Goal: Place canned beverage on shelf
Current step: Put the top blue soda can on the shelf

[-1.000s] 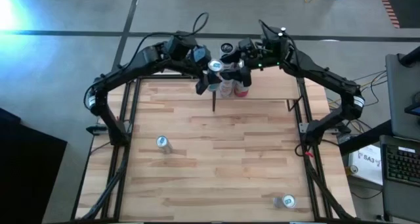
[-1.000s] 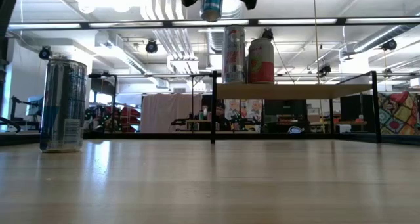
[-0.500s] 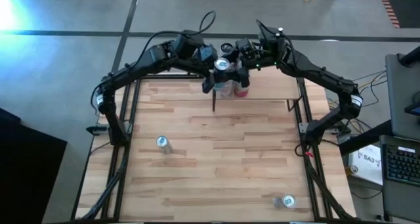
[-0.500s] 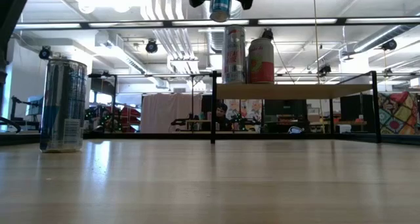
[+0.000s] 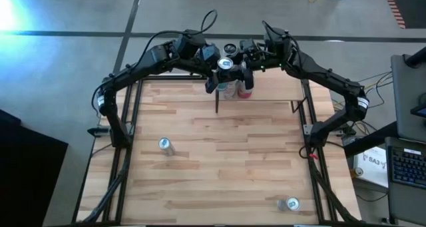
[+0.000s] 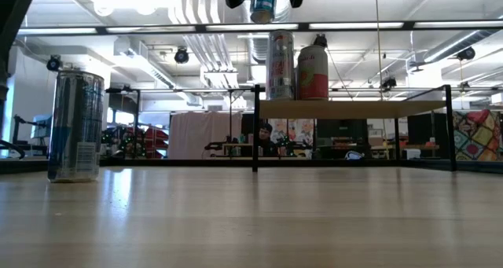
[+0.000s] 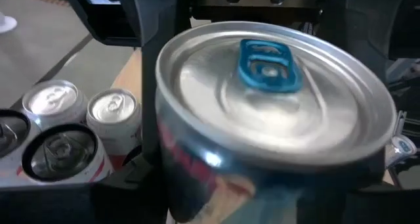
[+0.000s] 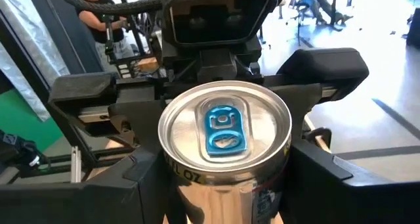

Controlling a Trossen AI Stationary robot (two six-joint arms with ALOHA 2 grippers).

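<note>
A silver can with a blue pull tab (image 8: 225,129) hangs upright above the left end of the shelf (image 5: 273,87), high at the top of the low view (image 6: 263,1). My left gripper (image 5: 221,68) reaches in from the table's left and is shut on the can. My right gripper (image 5: 234,62) reaches in from the right and is shut on the same can. Below, a silver can (image 6: 280,65) and a red-and-white can (image 6: 313,71) stand on the shelf's pale panel (image 6: 354,108). My left gripper pinches the can's side wall (image 7: 190,165) just under the top rim, between its two fingers (image 7: 152,99). It comes from the table's left, slanting a little down. The can stands upright, clear of the shelf. My right gripper has its two fingers (image 8: 134,178) against opposite sides of the can's wall (image 8: 177,184), below the rim. It comes level from the table's right, facing my left gripper. The can stays upright between both holds.
One can (image 5: 164,144) stands on the tabletop at the left, seen close in the low view (image 6: 76,125). Another can (image 5: 291,204) stands near the front right corner. Black rods (image 6: 255,126) frame the shelf. People show in the room behind.
My left gripper has carried the can a little toward the table's right, level and upright above the shelf's left end, so that it now stands between my right gripper's fingers.
</note>
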